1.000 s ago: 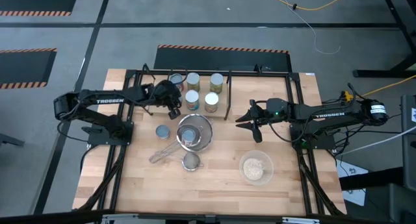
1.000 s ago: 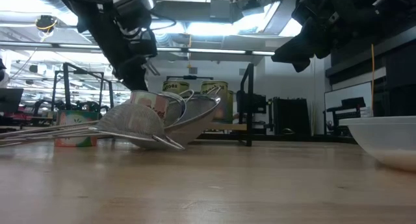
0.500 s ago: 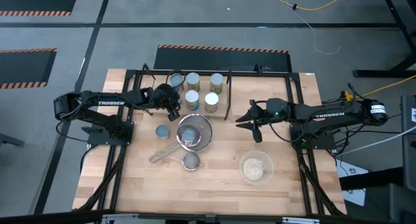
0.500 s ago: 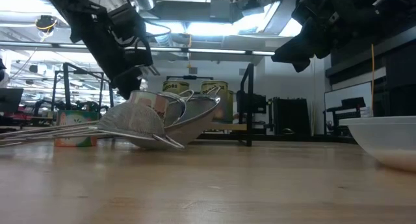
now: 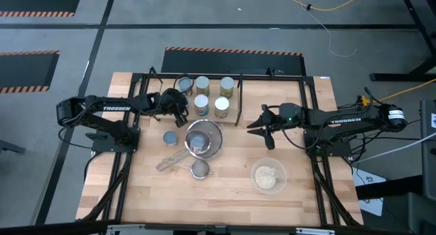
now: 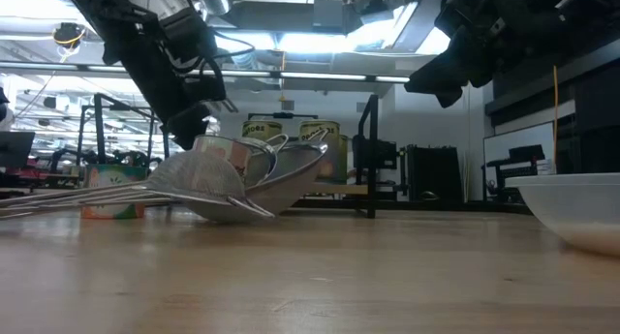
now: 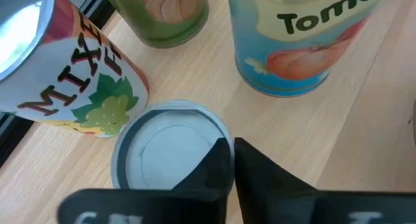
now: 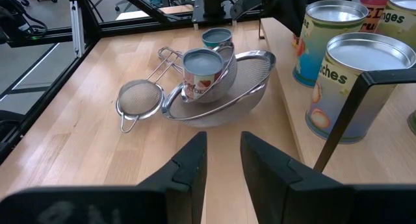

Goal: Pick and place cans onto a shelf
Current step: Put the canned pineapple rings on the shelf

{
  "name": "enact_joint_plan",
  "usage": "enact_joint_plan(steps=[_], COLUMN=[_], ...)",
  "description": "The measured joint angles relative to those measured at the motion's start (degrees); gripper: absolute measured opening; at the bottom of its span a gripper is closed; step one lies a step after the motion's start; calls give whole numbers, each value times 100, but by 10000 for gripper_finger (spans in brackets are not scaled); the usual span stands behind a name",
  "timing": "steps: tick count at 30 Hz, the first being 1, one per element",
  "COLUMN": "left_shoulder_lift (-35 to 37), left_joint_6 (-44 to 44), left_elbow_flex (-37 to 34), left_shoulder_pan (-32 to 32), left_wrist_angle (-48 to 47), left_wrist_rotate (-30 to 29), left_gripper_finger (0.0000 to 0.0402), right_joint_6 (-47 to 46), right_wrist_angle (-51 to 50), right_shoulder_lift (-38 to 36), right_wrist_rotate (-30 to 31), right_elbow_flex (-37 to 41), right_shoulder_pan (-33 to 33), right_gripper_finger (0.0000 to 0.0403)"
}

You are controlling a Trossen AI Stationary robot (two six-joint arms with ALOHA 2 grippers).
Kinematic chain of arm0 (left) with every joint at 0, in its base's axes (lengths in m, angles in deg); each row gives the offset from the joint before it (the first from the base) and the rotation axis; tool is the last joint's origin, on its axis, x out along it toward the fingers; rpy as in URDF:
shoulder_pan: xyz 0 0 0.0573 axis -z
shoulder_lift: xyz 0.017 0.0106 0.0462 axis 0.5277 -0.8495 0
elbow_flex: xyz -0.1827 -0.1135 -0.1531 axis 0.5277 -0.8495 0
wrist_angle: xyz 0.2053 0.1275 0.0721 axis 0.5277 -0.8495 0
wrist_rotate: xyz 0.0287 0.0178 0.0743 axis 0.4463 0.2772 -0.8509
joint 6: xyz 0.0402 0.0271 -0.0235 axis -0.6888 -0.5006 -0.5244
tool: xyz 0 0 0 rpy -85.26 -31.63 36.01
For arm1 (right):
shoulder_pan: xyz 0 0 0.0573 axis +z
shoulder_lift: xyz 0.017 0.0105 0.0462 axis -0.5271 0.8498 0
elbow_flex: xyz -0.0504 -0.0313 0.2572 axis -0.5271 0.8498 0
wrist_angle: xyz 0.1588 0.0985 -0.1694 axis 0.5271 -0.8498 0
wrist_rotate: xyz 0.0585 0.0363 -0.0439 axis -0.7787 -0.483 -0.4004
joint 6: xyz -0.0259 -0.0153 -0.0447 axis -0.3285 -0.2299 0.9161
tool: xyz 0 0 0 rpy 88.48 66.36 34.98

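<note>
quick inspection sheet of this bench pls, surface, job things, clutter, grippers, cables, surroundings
surface: light wooden tabletop, bare along its near edge.
job's things: six upright tins on the black-rod shelf; one short blue-topped can on the table beside the strainers; one red-labelled can sits inside the large metal mesh strainer.
clutter: small mesh strainer; whitish plastic bowl of beige stuff.
grippers: left gripper shut, empty, above a grey-lidded tin at the shelf's left end; right gripper part open, empty, raised right of the shelf.
cables: yellow and white leads on the floor behind.
surroundings: grey floor with striped hazard tape; no people seen.
</note>
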Motion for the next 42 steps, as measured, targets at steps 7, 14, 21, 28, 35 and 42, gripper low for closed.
enact_joint_plan(steps=[7,14,21,28,35,42], left_shoulder_lift=[2,48,48,55,55,55], left_joint_6=[-157,-699,-1384,-1567,-1746,-1799], left_elbow_flex=[2,2,2,9,9,9], left_shoulder_pan=[-2,-2,-2,-112,-61,-57], left_wrist_angle=[6,-11,-20,-193,-195,-193], left_wrist_rotate=[333,921,1201,1231,1133,1139], left_gripper_finger=[7,4,5,10,36,61], right_joint_6=[-2,0,-2,0,1,1], right_wrist_angle=[0,0,0,0,1,2], right_shoulder_lift=[0,0,0,0,0,0], right_wrist_rotate=[0,-2,1,0,-1,0], right_elbow_flex=[0,0,0,0,0,0], right_shoulder_pan=[0,2,2,2,1,2], right_gripper_finger=[98,98,98,98,98,98])
